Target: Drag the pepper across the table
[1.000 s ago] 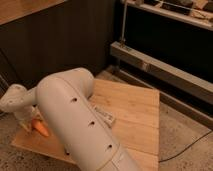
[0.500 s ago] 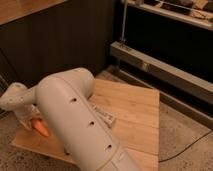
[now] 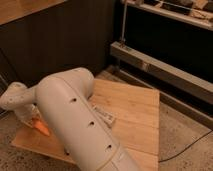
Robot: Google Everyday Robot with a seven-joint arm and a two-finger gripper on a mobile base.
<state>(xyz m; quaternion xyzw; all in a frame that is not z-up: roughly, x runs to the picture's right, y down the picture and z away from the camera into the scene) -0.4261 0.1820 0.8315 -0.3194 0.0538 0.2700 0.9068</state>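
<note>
- Closest to me, the robot's thick white arm (image 3: 80, 125) sweeps up from the bottom edge and hides much of the near left part of the table (image 3: 135, 115).
- The pale plank top shows bare to the right of the arm, open all the way to its right edge and far corner; past that edge lies speckled floor (image 3: 185, 135) with a dark cable (image 3: 192, 145) on it.
- A small flat white object (image 3: 104, 116) lies on the planks just beside the arm.
- At the left, the gripper (image 3: 27, 116) hangs down from the white wrist right over the table's left edge; its fingers are hidden behind the wrist, so I cannot tell whether they are spread or closed.
- The pepper (image 3: 41, 127) is just below and to the right of the gripper, close against it, near the left edge, partly tucked behind the arm; whether it is held I cannot tell.
- Compared with half a second ago, the arm, gripper and pepper look to be in much the same place.
- Farther back stand a dark wall and a low metal shelf rail (image 3: 160, 62).
</note>
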